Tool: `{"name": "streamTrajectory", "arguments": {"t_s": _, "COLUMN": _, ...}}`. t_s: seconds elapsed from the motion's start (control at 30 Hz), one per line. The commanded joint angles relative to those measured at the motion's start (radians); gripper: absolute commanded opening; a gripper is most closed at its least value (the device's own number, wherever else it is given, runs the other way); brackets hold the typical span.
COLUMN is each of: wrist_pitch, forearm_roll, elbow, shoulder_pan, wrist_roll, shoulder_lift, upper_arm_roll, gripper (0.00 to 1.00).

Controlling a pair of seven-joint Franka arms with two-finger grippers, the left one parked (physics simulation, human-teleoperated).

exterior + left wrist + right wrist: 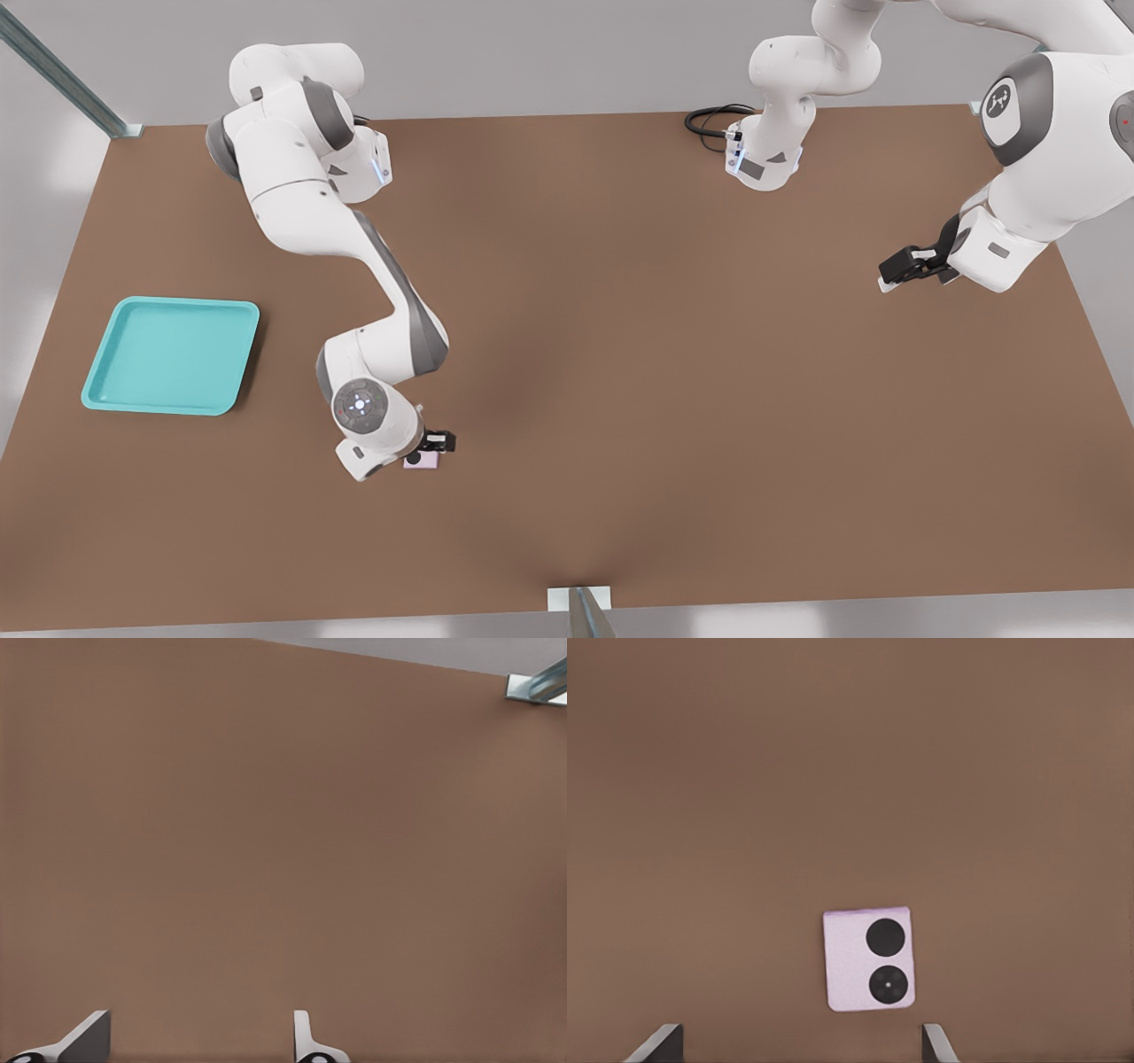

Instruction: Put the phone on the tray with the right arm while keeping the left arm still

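Note:
The pale pink-lilac phone (868, 959) lies flat on the brown table (620, 354), its two black lenses facing up. In the front view the phone (422, 461) peeks out from under my gripper (431, 446), near the table's front edge. The gripper (802, 1043) hangs over it, open, with a fingertip (660, 1041) on either side of the phone and not touching it. The turquoise tray (171, 355) sits with nothing in it at the front view's left, well apart from the phone.
A black cable (713, 120) loops beside an arm base at the back. Metal frame posts stand at the back left corner (62, 75) and the front edge (585, 611). The parked arm's gripper (908, 266) hovers at the front view's right.

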Motion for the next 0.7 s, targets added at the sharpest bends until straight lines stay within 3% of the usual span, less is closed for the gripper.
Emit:
{"name": "streamTrajectory", "arguments": {"t_s": 0.0, "wrist_pitch": 0.060, "forearm_roll": -0.027, "elbow": -0.012, "shoulder_pan": 0.000, "wrist_roll": 0.261, "shoulder_lift": 0.001, "upper_arm_roll": -0.001, "gripper": 1.00}}
{"name": "streamTrajectory", "arguments": {"t_s": 0.2, "wrist_pitch": 0.138, "forearm_roll": -0.050, "elbow": -0.057, "shoulder_pan": -0.003, "wrist_roll": 0.259, "shoulder_lift": 0.034, "upper_arm_roll": -0.001, "gripper": 1.00}}
{"name": "streamTrajectory", "arguments": {"t_s": 0.4, "wrist_pitch": 0.172, "forearm_roll": -0.048, "elbow": -0.071, "shoulder_pan": -0.034, "wrist_roll": 0.040, "shoulder_lift": 0.063, "upper_arm_roll": 0.007, "gripper": 1.00}}
{"name": "streamTrajectory", "arguments": {"t_s": 0.67, "wrist_pitch": 0.177, "forearm_roll": -0.048, "elbow": -0.123, "shoulder_pan": -0.037, "wrist_roll": 0.003, "shoulder_lift": 0.076, "upper_arm_roll": 0.015, "gripper": 1.00}}
